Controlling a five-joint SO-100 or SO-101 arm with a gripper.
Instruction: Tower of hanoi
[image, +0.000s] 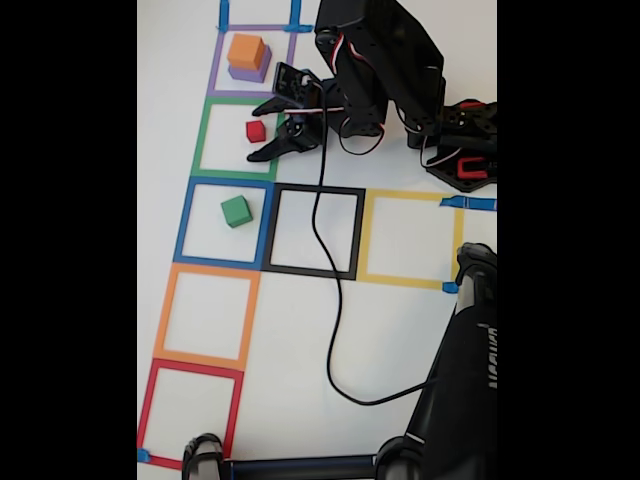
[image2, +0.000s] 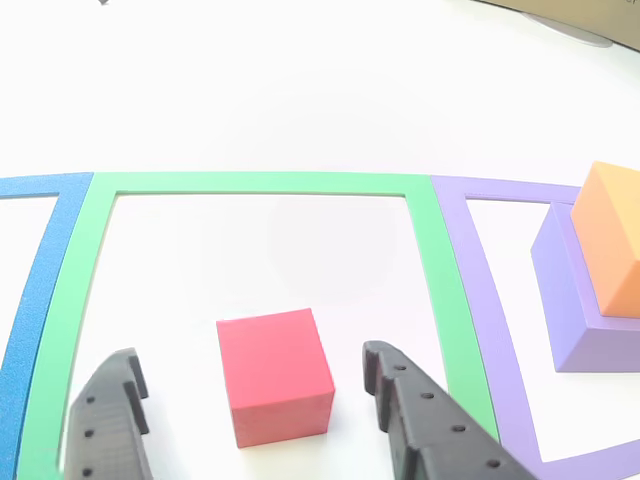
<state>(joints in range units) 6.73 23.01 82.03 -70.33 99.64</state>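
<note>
The white desk (image: 400, 330) carries a grid of hollow tape squares, and in the fixed view the black arm (image: 385, 70) reaches in from the far right part of the desk toward its far left corner. Along the left edge, from far to near, run a purple tape square (image: 214, 62), a green tape square (image: 203, 135), a blue tape square (image: 184, 222), an orange tape square (image: 161, 310) and a red tape square (image: 147, 405); a black tape square (image: 358, 232) and a yellow tape square (image: 410, 196) sit to the right of the blue one. The purple block (image: 250, 72), largest of the four, stands inside the purple tape square near the far left corner, with the orange block (image: 245, 50) stacked on top of it; the other view shows the same pair at its right edge, purple block (image2: 565, 300) below and orange block (image2: 612, 235) above. The green block (image: 236, 210) sits alone inside the blue tape square, well apart from the stack. The red block (image: 256, 131), smallest, rests on the desk inside the green tape square. The fingers (image: 278, 128) are spread open, and in the other view they (image2: 105, 420) stand on either side of the red block (image2: 275, 375) without touching it. A black cable (image: 330, 300) trails from the arm across the black tape square toward the near edge.
</note>
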